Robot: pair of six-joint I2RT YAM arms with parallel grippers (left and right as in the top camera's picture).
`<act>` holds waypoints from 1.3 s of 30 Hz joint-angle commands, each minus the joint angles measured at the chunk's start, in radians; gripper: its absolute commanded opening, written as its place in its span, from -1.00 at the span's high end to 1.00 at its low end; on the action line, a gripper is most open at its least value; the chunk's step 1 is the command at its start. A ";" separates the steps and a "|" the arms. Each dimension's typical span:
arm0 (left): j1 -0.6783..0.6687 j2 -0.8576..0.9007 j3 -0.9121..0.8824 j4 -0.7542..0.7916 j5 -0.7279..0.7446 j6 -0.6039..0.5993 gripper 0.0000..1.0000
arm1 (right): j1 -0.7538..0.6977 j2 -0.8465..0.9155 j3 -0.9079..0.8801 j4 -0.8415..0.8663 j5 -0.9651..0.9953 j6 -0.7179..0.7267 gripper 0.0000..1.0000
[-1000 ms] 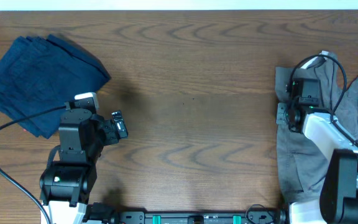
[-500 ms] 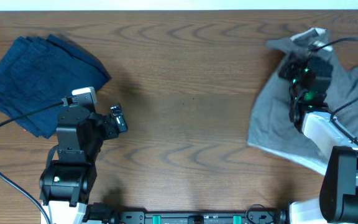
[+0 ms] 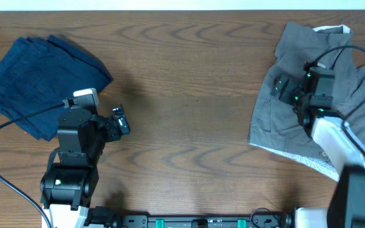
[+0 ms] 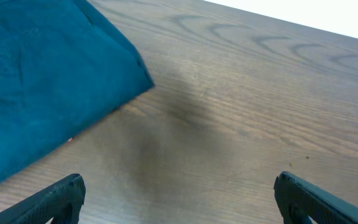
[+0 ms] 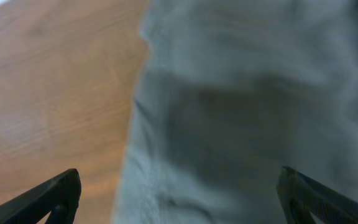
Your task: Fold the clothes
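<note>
No fold is made yet, as far as I can judge. The clothes (image 3: 274,123) lie in a loose grey heap at the right of the overhead frame, running from the upper right corner down to the lower right. They are rumpled, with a whitish edge showing at the top and no neat crease anywhere. Most of the job is left: spreading the rest of the cloth flat, then doubling it over.

My right claw (image 5: 179,180) hangs over the left part of that heap, in the upper right of the overhead view. Its fingers stand wide apart at the bottom corners of the right wrist frame, with nothing between them but grey cloth below. That view is blurred, so I cannot tell whether the tips touch the fabric.

My left claw (image 4: 179,182) is spread wide too and carries nothing. It sits at the lower left of the overhead view over bare table (image 3: 195,95), pointing toward the middle, with the navy garment (image 3: 40,69) just beside it at the upper left.
</note>
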 commanded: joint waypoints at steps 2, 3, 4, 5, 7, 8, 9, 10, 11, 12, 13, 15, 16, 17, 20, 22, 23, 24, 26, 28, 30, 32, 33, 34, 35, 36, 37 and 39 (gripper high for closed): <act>0.005 0.003 0.022 0.003 0.092 0.005 -0.96 | -0.040 -0.180 0.008 -0.195 0.087 -0.183 -0.98; 0.005 0.008 0.022 0.005 0.120 0.005 -0.96 | -0.041 -0.209 0.008 -0.271 0.087 -0.197 -0.98; 0.005 0.015 0.022 0.008 0.145 0.005 -0.95 | -0.040 -0.234 0.008 -0.345 0.078 -0.196 -0.98; 0.005 0.027 0.022 0.009 0.175 0.002 -0.96 | -0.039 -0.250 0.008 -0.401 0.057 -0.197 -0.98; 0.004 0.056 0.022 0.018 0.244 -0.030 -0.96 | -0.035 -0.269 0.008 -0.510 0.007 -0.210 -0.98; 0.000 0.078 0.022 0.028 0.282 -0.060 -0.95 | -0.032 -0.271 0.008 -0.562 0.005 -0.208 -0.99; -0.006 0.104 0.022 0.042 0.321 -0.087 -0.96 | -0.031 -0.271 0.008 -0.604 0.015 -0.191 -0.98; -0.014 0.130 0.022 0.056 0.354 -0.106 -0.96 | -0.031 -0.271 0.008 -0.633 0.041 -0.160 -0.98; -0.026 0.163 0.022 0.072 0.389 -0.125 -0.96 | -0.032 -0.271 0.008 -0.662 0.088 -0.106 -0.99; -0.039 0.192 0.022 0.084 0.412 -0.142 -0.96 | -0.033 -0.272 0.008 -0.681 0.130 -0.060 -0.99; -0.059 0.229 0.022 0.096 0.430 -0.166 -0.96 | -0.033 -0.276 0.008 -0.696 0.159 -0.022 -0.99; -0.106 0.301 0.022 0.115 0.439 -0.212 -0.96 | -0.033 -0.279 0.008 -0.697 0.137 -0.018 -0.98; -0.132 0.336 0.022 0.124 0.439 -0.227 -0.96 | -0.033 -0.280 0.008 -0.698 0.116 -0.018 -0.98; -0.170 0.383 0.022 0.140 0.439 -0.238 -0.96 | -0.033 -0.282 0.008 -0.703 0.097 -0.018 -0.99; -0.272 0.500 0.022 0.196 0.439 -0.242 -0.96 | -0.034 -0.290 0.008 -0.729 0.089 -0.018 -0.99; -0.338 0.578 0.023 0.241 0.439 -0.242 -0.96 | -0.035 -0.297 0.008 -0.740 0.096 -0.013 -0.99; -0.371 0.618 0.023 0.261 0.438 -0.241 -0.96 | -0.036 -0.303 0.008 -0.748 0.102 -0.006 -0.98; -0.399 0.657 0.026 0.273 0.438 -0.241 -0.96 | -0.037 -0.310 0.008 -0.758 0.101 -0.001 -0.99; -0.441 0.726 0.042 0.275 0.435 -0.241 -0.96 | -0.037 -0.325 0.009 -0.762 0.065 -0.021 -0.98; -0.463 0.770 0.060 0.275 0.435 -0.241 -0.96 | -0.037 -0.334 0.009 -0.762 -0.035 -0.089 -0.98; -0.472 0.792 0.076 0.279 0.435 -0.241 -0.96 | -0.034 -0.333 0.008 -0.773 -0.131 -0.123 -0.94; -0.469 0.788 0.085 0.277 0.425 -0.240 -0.96 | -0.023 -0.326 0.008 -0.797 -0.163 -0.132 -0.89; -0.464 0.782 0.086 0.275 0.415 -0.236 -0.96 | -0.011 -0.320 0.006 -0.804 -0.165 -0.140 -0.87; -0.459 0.777 0.086 0.270 0.403 -0.233 -0.96 | 0.001 -0.314 0.005 -0.810 -0.164 -0.142 -0.83; -0.452 0.768 0.086 0.258 0.380 -0.234 -0.96 | 0.014 -0.305 0.004 -0.815 -0.165 -0.144 -0.77; -0.444 0.758 0.086 0.240 0.354 -0.234 -0.96 | 0.030 -0.293 0.004 -0.818 -0.164 -0.143 -0.69; -0.434 0.747 0.086 0.219 0.327 -0.234 -0.95 | 0.046 -0.280 0.004 -0.817 -0.164 -0.143 -0.57; -0.410 0.719 0.086 0.178 0.275 -0.234 -0.96 | 0.076 -0.253 0.003 -0.815 -0.134 -0.135 -0.35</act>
